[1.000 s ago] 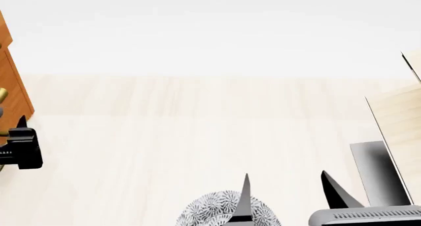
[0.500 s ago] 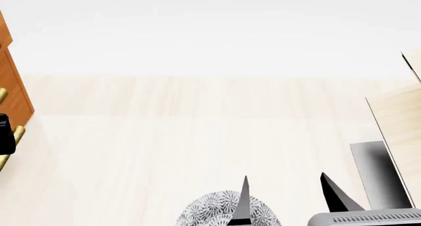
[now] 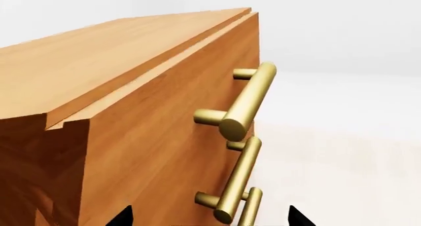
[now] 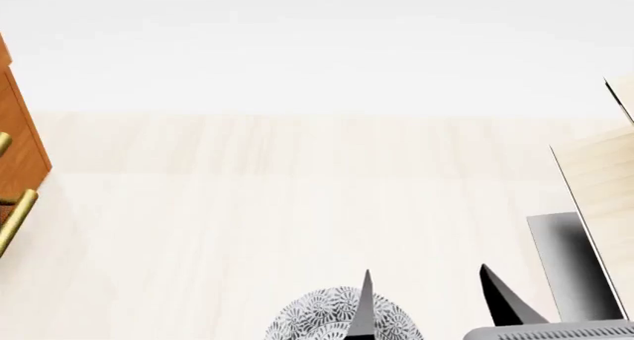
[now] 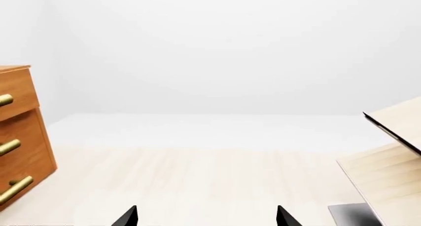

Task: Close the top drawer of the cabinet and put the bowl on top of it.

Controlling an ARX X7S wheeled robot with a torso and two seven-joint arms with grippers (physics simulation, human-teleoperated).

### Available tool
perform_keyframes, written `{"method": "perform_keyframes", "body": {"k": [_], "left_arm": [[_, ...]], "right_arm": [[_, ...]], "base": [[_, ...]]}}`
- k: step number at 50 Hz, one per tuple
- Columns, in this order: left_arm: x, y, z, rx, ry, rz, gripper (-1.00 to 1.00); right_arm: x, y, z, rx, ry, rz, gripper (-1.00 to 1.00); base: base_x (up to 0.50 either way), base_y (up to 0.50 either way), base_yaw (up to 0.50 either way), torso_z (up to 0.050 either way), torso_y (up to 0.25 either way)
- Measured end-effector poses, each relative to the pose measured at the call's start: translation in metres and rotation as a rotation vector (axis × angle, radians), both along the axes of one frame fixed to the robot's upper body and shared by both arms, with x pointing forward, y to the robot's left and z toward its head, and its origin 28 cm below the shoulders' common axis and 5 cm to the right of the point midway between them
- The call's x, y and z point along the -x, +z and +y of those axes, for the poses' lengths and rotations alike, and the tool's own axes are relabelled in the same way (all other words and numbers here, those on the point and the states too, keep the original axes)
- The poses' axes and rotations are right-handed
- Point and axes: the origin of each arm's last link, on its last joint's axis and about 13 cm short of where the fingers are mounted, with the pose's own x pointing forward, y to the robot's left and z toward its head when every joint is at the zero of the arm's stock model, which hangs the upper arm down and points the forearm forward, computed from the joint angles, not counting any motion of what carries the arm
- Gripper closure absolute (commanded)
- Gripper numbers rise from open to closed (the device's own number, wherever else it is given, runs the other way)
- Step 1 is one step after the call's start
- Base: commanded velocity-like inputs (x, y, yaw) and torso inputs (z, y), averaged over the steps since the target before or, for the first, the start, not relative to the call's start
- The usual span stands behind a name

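Two dark fingertips of the right gripper (image 4: 426,303) poke up at the head view's bottom edge, jaws spread wide, holding nothing; one tip overlaps the bowl (image 4: 322,318), cut off bottom centre. Cabinet (image 4: 18,143) hugs the left edge there, mid-height. Left wrist view: top drawer (image 3: 164,132) front and its brass handle (image 3: 247,100) fill the frame's left and centre, lower handles beneath. Left gripper (image 3: 210,218) shows only two tips at the bottom edge, spread apart, empty. Pale floor (image 4: 297,206) lies open between cabinet and the pale wood structure (image 4: 604,177) at right.
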Motion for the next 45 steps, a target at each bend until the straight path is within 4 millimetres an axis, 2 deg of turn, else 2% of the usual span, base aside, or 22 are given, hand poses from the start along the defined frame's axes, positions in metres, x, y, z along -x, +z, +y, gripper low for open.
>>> {"method": "perform_keyframes", "body": {"k": [17,31,37,45], "left_arm": [[-0.012,-0.004,0.004,0.015,0.082,0.016,-1.0],[-0.013,0.002,0.002,0.123,0.144,-0.034,-1.0],[-0.005,0.007,-0.002,0.079,0.113,-0.043,-1.0],[0.017,0.018,-0.02,0.041,-0.002,-0.06,-1.0]], "right_arm": [[0.002,-0.004,0.001,-0.001,0.005,0.006,-1.0],[0.002,-0.009,0.0,-0.002,0.002,0.013,-1.0],[0.002,-0.009,0.0,-0.002,0.001,0.016,-1.0],[0.001,-0.01,0.001,-0.001,0.008,0.017,-1.0]], "base": [[0.0,0.0,0.0,0.0,0.0],[0.0,0.0,0.0,0.0,0.0],[0.0,0.0,0.0,0.0,0.0],[0.0,0.0,0.0,0.0,0.0]]}}
